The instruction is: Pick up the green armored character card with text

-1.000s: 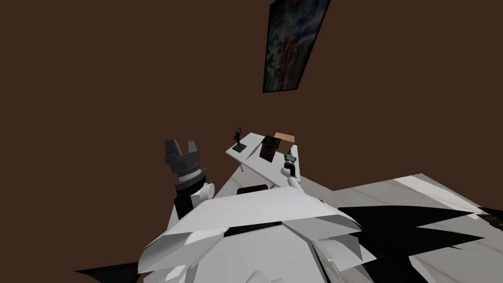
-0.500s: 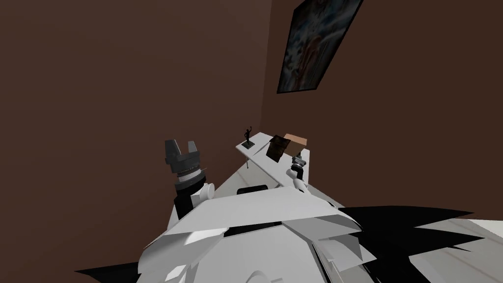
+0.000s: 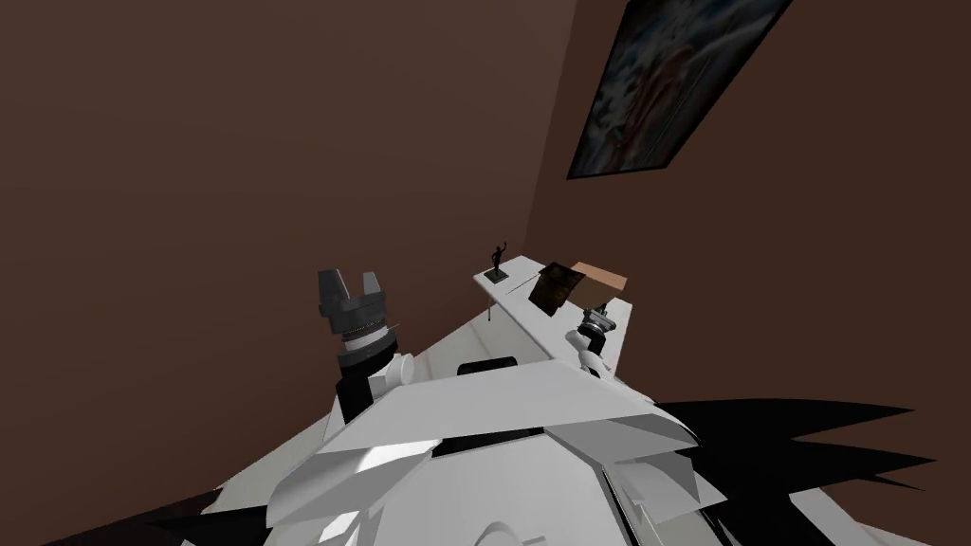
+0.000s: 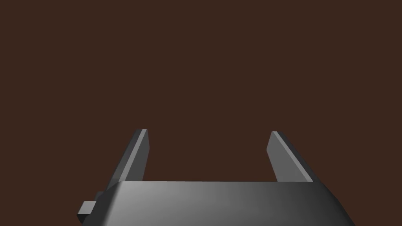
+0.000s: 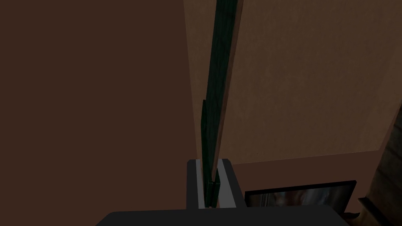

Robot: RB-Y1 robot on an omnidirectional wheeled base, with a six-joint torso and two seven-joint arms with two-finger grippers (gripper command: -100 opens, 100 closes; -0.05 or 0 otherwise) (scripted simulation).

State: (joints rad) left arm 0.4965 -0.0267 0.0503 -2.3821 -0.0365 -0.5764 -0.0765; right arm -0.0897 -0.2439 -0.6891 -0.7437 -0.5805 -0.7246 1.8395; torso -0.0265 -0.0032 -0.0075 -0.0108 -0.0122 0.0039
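My right gripper (image 5: pixel 212 163) is shut on a thin dark green card (image 5: pixel 218 98). I see the card edge-on, and its one visible face looks tan. In the head view the right gripper (image 3: pixel 595 320) hangs over the near right part of a white table (image 3: pixel 517 318), with a tan sheet (image 3: pixel 600 277) and a dark tilted panel (image 3: pixel 557 287) just beyond it. I cannot tell which of the two is the card. My left gripper (image 3: pixel 349 282) is raised to the left near the brown wall, its fingers (image 4: pixel 135 157) open with nothing between them.
A small dark figurine (image 3: pixel 497 261) stands at the table's far corner. A large framed picture (image 3: pixel 668 85) hangs on the right-hand brown wall, close to the room's corner. Black areas lie at the lower right.
The whole head view has swung, so the table, figurine and picture sit further right. This is my own turn. The left arm keeps its pose, the right arm has moved to the right in the view, and the right gripper stays shut.
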